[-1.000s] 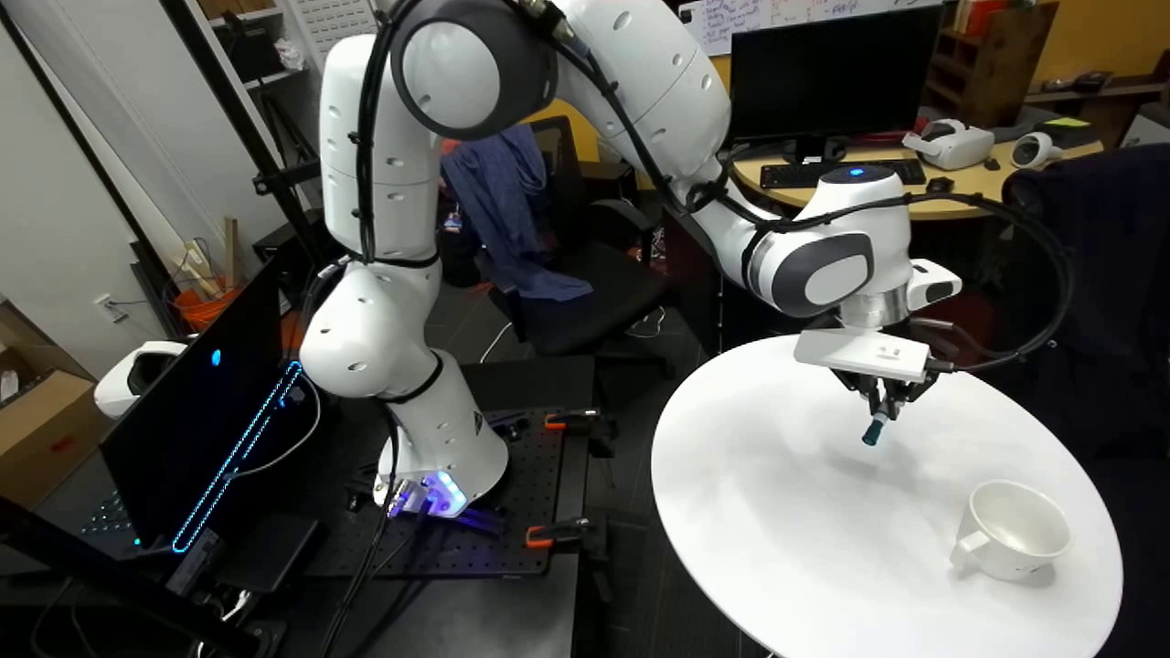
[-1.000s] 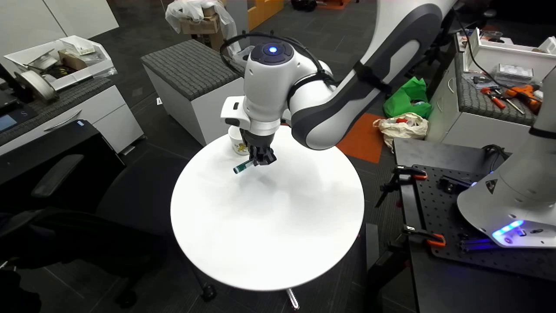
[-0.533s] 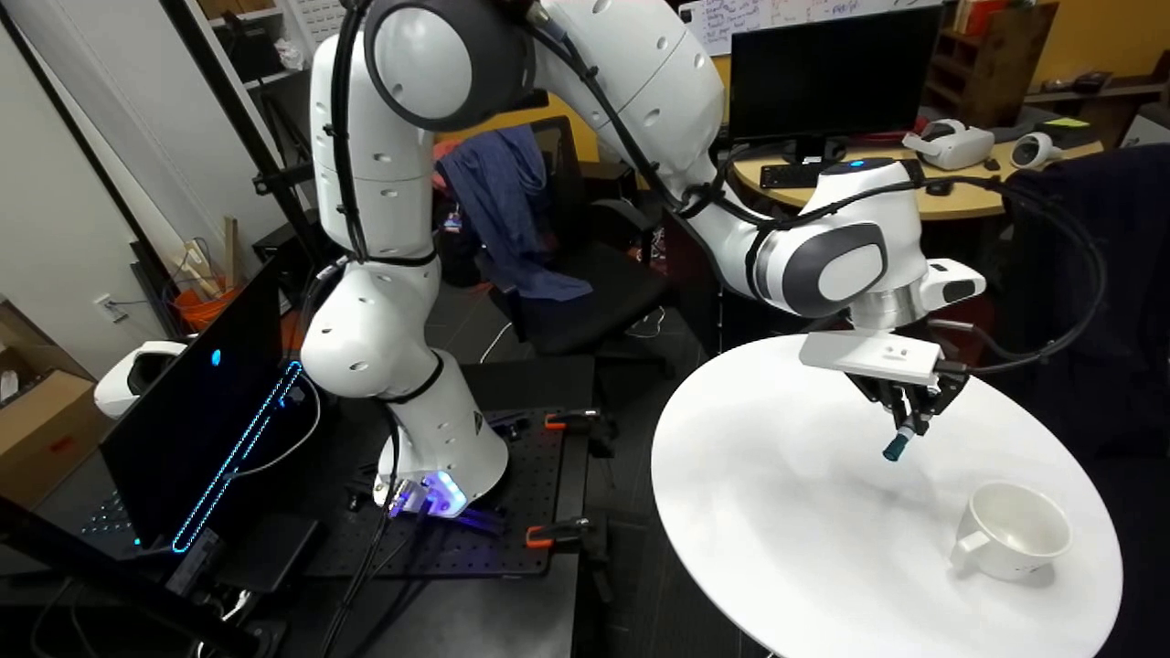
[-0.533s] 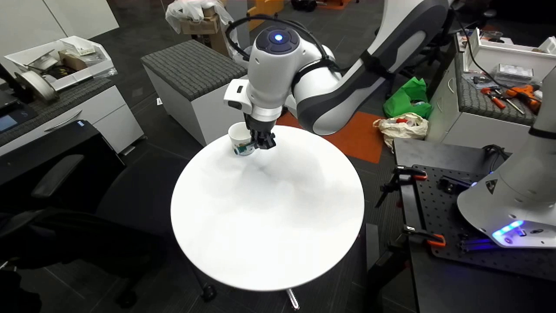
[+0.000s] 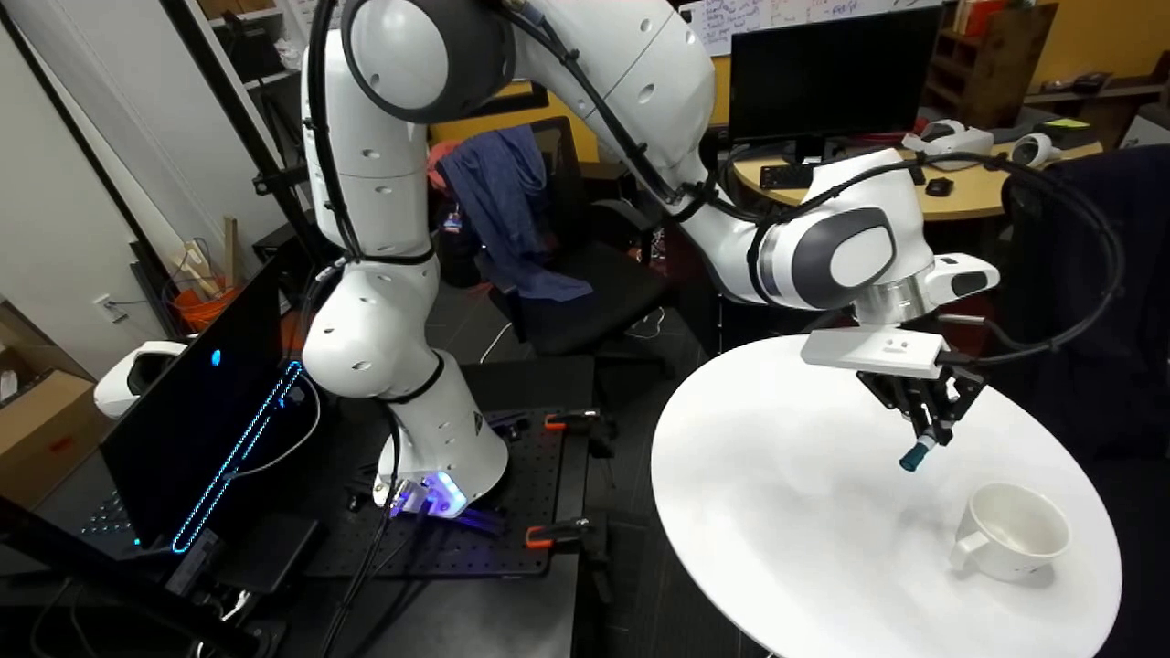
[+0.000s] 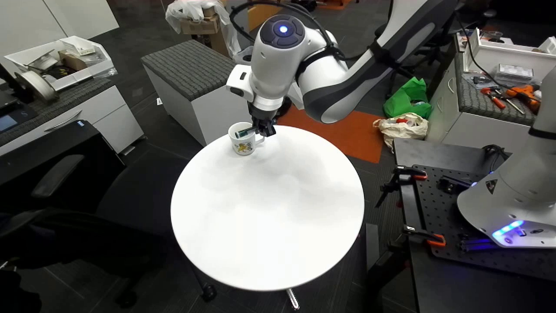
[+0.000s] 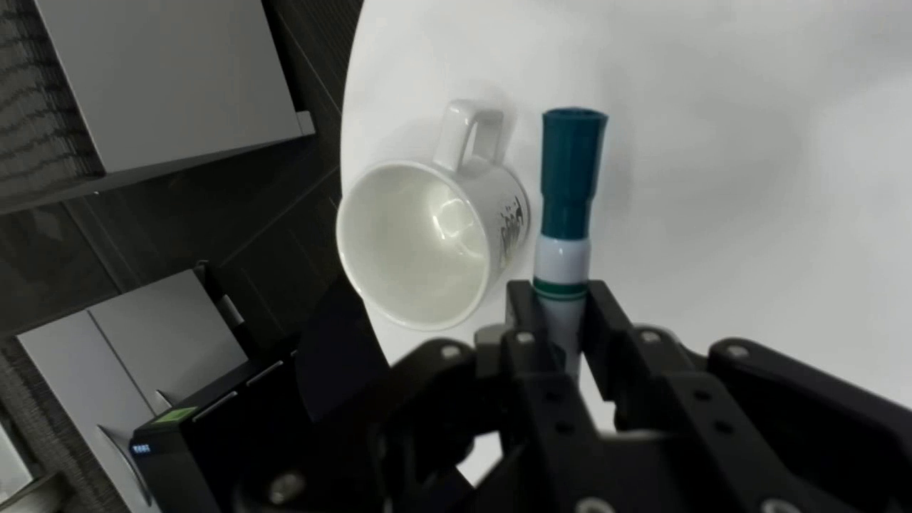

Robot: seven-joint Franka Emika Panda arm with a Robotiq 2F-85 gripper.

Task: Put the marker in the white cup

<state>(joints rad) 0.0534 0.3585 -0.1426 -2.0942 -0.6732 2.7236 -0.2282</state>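
Nearest, in the wrist view: a black two-fingered gripper (image 7: 561, 292), its fingers clamped on a slim white cylindrical marker (image 7: 566, 231) with a teal cap and a green band. The capped end is exposed past the fingertips; in an exterior view the cap (image 5: 916, 453) is angled downward. Just past it, a glossy white ceramic mug (image 7: 427, 242), side-handled, is stood upright on a round white table (image 6: 269, 226), near its edge. The marker is held above the tabletop, near the mug and outside it. Farther back, a black office chair (image 5: 614, 302) is draped with blue cloth (image 5: 512, 201); farthest, a black flat-screen monitor (image 5: 832, 82) is set on a pale wood desk (image 5: 973, 199).
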